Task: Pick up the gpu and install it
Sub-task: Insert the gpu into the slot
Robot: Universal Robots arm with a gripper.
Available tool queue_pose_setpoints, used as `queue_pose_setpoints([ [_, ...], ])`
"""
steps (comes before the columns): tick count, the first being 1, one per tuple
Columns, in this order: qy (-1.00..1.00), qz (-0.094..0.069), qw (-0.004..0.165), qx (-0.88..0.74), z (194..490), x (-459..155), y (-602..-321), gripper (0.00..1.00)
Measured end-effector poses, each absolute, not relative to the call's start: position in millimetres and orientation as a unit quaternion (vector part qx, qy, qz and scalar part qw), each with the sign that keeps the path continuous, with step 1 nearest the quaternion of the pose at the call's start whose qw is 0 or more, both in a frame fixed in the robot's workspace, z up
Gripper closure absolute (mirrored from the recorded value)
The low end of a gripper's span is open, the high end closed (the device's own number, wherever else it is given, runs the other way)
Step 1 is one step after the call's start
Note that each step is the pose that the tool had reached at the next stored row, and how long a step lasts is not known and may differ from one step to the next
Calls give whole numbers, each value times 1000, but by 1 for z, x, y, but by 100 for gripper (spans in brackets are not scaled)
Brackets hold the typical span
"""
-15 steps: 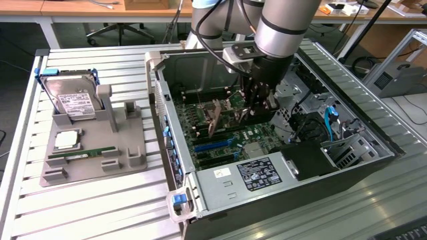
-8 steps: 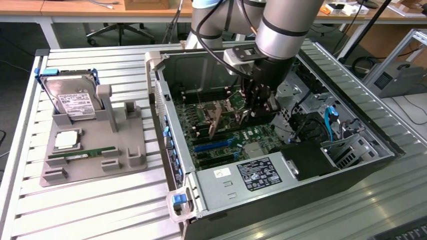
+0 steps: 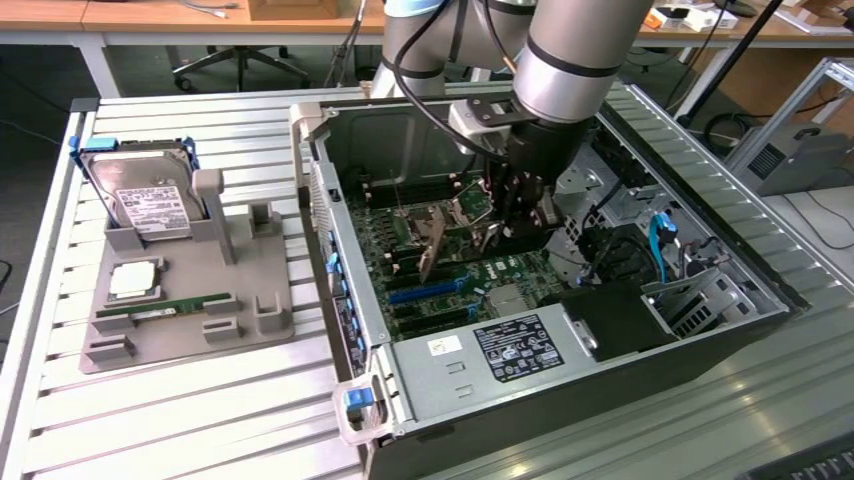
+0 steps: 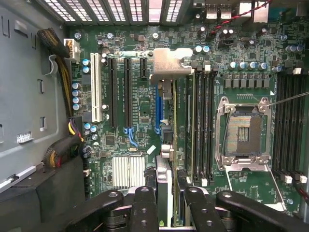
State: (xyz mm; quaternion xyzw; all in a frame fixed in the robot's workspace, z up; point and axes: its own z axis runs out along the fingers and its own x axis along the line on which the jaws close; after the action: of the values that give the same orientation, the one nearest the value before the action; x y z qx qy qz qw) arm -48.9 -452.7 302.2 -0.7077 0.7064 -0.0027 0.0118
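Observation:
The gpu (image 4: pixel 164 92) is a thin dark card seen edge-on, with its silvery metal bracket (image 4: pixel 169 63) at the far end. It stands over the blue slot (image 4: pixel 157 113) of the motherboard (image 4: pixel 137 101). My gripper (image 4: pixel 169 195) is shut on the card's near end, one black finger (image 4: pixel 145 208) on each side. In the exterior view the gripper (image 3: pixel 514 235) reaches down into the open computer case (image 3: pixel 320 150), and the gpu (image 3: pixel 430 240) hangs tilted just above the board. Whether the card touches the slot I cannot tell.
A grey fixture (image 3: pixel 247 290) on the exterior view's left holds a hard drive (image 3: pixel 147 200), a square chip (image 3: pixel 134 280) and a green memory stick (image 3: pixel 167 305). In the case sit the power supply (image 3: pixel 514 350), CPU socket (image 4: pixel 244 130), memory slots (image 4: pixel 203 125), heat sink (image 4: pixel 128 171) and cables (image 4: pixel 63 48).

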Motion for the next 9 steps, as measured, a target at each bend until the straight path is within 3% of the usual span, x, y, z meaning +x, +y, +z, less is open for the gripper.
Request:
queue_pose_setpoints([
  [9,706,-3,12,-708,302,-49,-457,73],
])
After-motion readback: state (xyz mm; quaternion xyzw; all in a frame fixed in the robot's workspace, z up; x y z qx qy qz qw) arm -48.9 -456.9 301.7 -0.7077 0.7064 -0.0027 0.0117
